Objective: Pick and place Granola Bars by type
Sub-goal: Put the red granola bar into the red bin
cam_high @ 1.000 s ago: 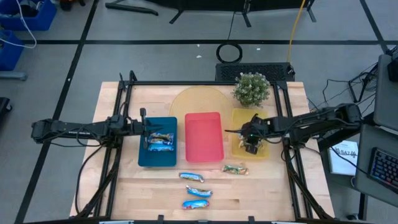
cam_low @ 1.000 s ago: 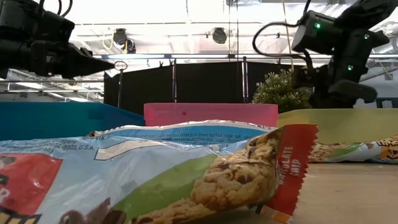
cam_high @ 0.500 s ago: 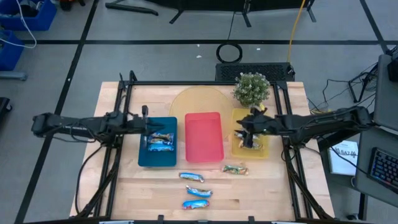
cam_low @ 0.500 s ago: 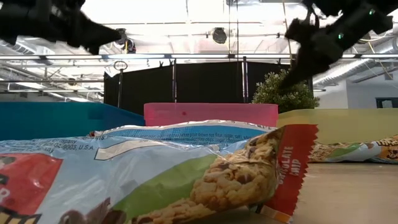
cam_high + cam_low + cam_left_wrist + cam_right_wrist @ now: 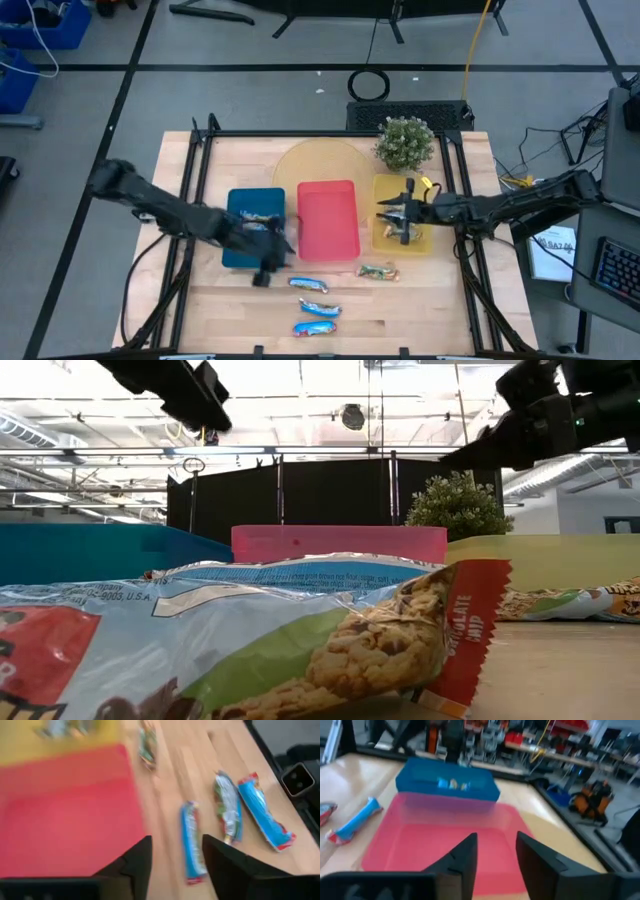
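The left pincer [image 5: 262, 272] is motion-blurred; the nearest bar [image 5: 240, 650] is cut off by the frame edge.

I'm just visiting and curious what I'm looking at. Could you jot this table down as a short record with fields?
Trays: blue tray, red tray, yellow tray, side by side
Bars in blue tray: two blue bars
Bars in yellow tray: some, kind unclear
Loose bars on table: three blue bars, one green bar
Left gripper: open, empty, near loose bars
Right gripper: open, empty, over yellow tray
Other: potted plant
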Motion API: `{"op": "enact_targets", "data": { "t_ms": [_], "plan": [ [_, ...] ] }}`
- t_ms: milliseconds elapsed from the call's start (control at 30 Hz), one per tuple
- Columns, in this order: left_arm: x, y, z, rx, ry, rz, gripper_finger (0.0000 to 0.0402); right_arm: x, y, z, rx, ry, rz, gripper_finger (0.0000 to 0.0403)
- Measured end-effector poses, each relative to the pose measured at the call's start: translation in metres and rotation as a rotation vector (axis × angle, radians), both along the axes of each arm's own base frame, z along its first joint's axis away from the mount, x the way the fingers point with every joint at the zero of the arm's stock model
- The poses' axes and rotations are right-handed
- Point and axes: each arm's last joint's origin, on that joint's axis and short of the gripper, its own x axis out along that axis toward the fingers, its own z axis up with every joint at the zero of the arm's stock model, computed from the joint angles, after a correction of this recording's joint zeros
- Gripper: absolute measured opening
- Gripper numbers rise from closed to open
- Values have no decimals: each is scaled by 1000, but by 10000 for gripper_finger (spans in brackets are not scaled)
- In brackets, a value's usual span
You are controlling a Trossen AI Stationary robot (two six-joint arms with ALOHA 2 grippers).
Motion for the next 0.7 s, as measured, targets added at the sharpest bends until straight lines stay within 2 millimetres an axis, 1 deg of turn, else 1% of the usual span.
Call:
{"op": "enact_targets", "data": {
  "t_ms": [133,233,267,367,467,600,700],
  "plan": [
    [23,-27,-14,-38,146,21,223,-8,-1,2,-17,-48,4,66],
    [34,-45,-26,-67,250,17,240,-13,-1,0,-43,-63,18,17],
    [37,-50,-29,-70,271,25,242,-15,-1,-1,-52,-62,35,9],
    [45,-62,-41,-80,309,38,243,-18,-1,-3,-71,-68,39,11],
    [48,-68,-57,-47,357,45,244,-20,-2,-1,-71,-88,38,12],
    [50,-66,-70,11,384,81,244,-21,-2,0,-73,-96,38,2],
    [51,-61,-74,49,403,111,244,-21,-2,0,-77,-92,39,3]
  ]
}}
